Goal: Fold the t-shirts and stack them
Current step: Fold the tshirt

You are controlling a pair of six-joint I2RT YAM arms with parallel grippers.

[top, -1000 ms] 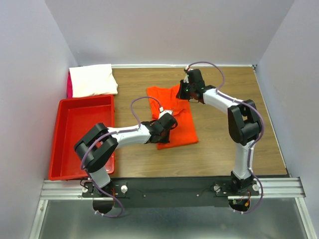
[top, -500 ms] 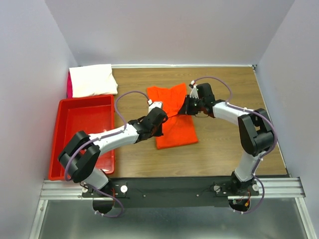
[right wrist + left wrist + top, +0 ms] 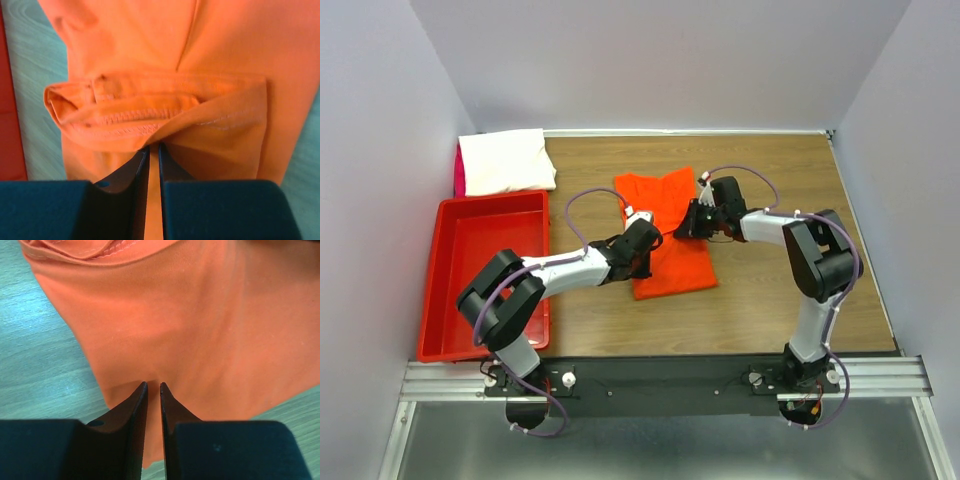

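Orange-red shirt (image 3: 678, 268): left gripper (image 3: 152, 385) is slightly open over the flat cloth; right gripper (image 3: 153, 146) is clamped on the bunched hem at its tips.

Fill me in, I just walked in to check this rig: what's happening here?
Both arms are working on the orange-red t-shirt, partly folded in the middle of the table. The left gripper is slightly open near its left edge and is not pinching the cloth; the right gripper is clamped on a doubled-over hem on its right side. A folded white t-shirt lies at the far left corner, beyond the red bin.
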